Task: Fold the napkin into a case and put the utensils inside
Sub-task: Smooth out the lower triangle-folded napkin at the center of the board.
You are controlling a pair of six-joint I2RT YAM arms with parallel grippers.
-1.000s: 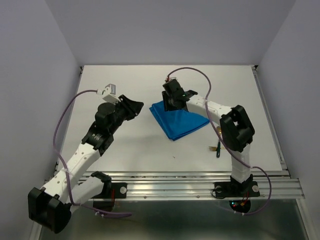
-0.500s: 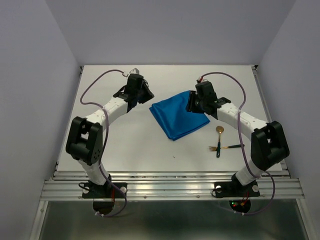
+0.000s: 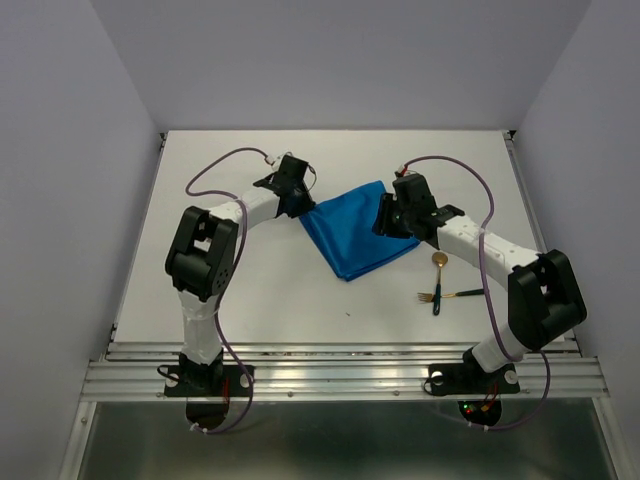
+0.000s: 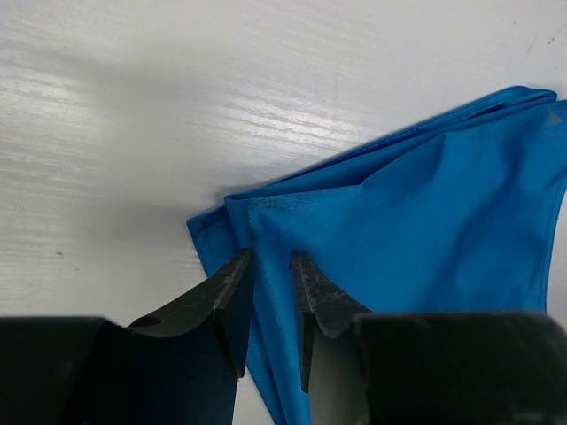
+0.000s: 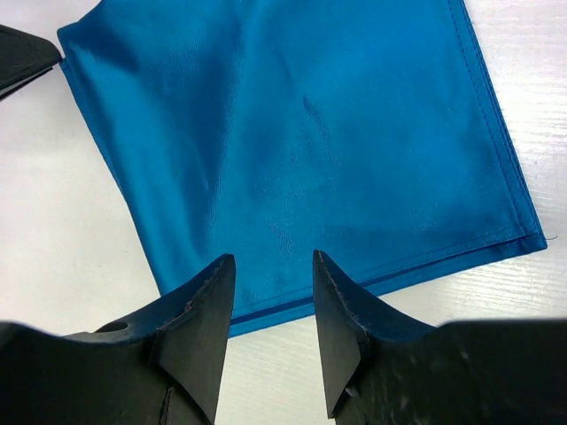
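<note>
The bright blue napkin (image 3: 352, 232) lies folded flat in the middle of the white table. My left gripper (image 3: 298, 200) is at its left corner. In the left wrist view its jaws (image 4: 270, 257) stand slightly apart, open, just above the napkin (image 4: 425, 212) near the corner. My right gripper (image 3: 386, 215) hovers over the napkin's right edge. Seen from the right wrist, it (image 5: 273, 258) is open above the hem of the napkin (image 5: 292, 133), holding nothing. The utensils lie right of the cloth: a gold spoon (image 3: 438, 260) and a fork (image 3: 430, 297) with dark green handles.
The white table (image 3: 240, 290) is walled on the left, right and back. A metal rail (image 3: 340, 372) with both arm bases runs along the near edge. A left fingertip (image 5: 22, 55) shows in the top left corner of the right wrist view.
The left arm has swung in from the left side to the napkin's left corner. The right arm has shifted from the napkin's far edge to its right edge, uncovering the utensils.
</note>
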